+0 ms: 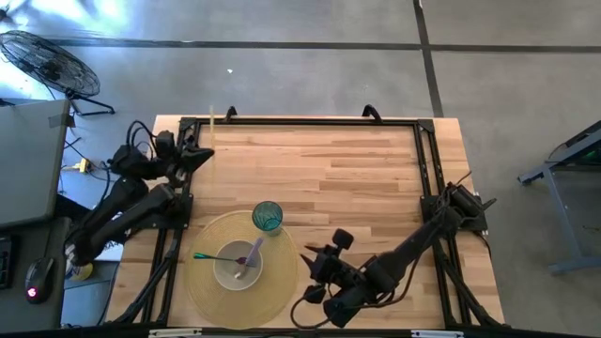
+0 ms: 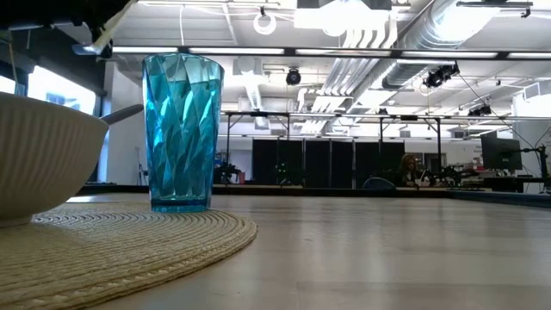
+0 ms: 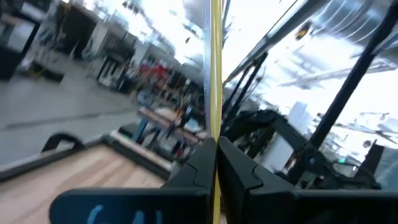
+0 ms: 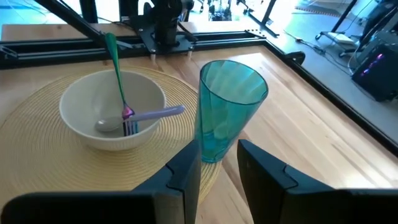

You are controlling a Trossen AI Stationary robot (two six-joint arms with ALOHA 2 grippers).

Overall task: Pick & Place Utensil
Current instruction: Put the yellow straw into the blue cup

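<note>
Wooden tabletop: I hold the left gripper [image 3: 214, 162] clenched on a thin yellow utensil [image 3: 216, 68] at the far corner, well away from the white bowl [image 4: 112, 115] on its woven placemat [image 1: 202, 282]; the next move, I judge, is carrying it over to that bowl. My right gripper [image 4: 219, 165] waits part-open and empty just beside the blue tumbler [image 4: 229, 109], while a green-handled fork [image 4: 118, 68] and a purple-handled spoon [image 4: 140, 117] already lie in the bowl. What kind of utensil the yellow one is I cannot make out.

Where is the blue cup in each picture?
High view: cup at the mat's far edge, beside the bowl.
Low view: cup large at left, standing on the mat.
Left wrist view: not in it.
Right wrist view: cup centre, just ahead of the right gripper.
Shared landmark: the white bowl.
</note>
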